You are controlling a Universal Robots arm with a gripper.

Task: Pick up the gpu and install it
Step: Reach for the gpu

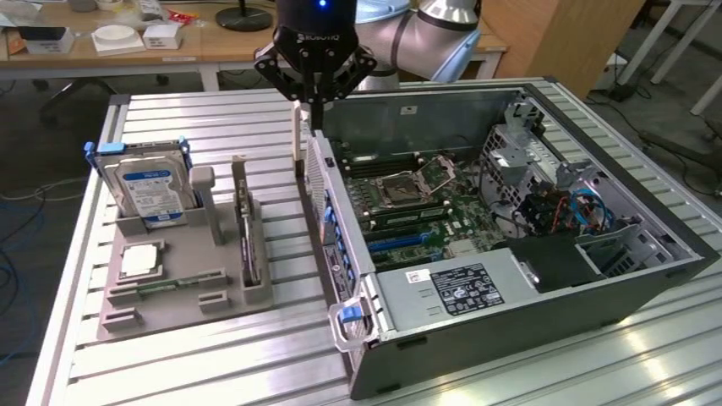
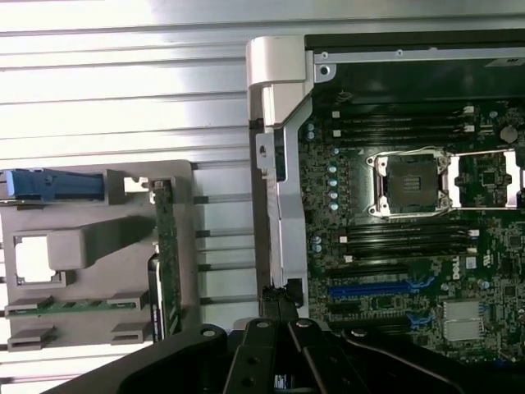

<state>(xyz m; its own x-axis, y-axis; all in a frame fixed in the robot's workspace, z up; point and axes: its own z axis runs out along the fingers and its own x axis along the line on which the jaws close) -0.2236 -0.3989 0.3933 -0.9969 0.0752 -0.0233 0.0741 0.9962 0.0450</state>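
Claw (image 1: pixel 316 103) hung above the computer case (image 1: pixel 631 288) wall facing the grey holder (image 1: pixel 169 298), fingers drawn together, gripping nothing; gpu (image 1: pixel 246 230) stood on edge in that holder, near the hard drive (image 1: pixel 152 190), well apart from the claw.
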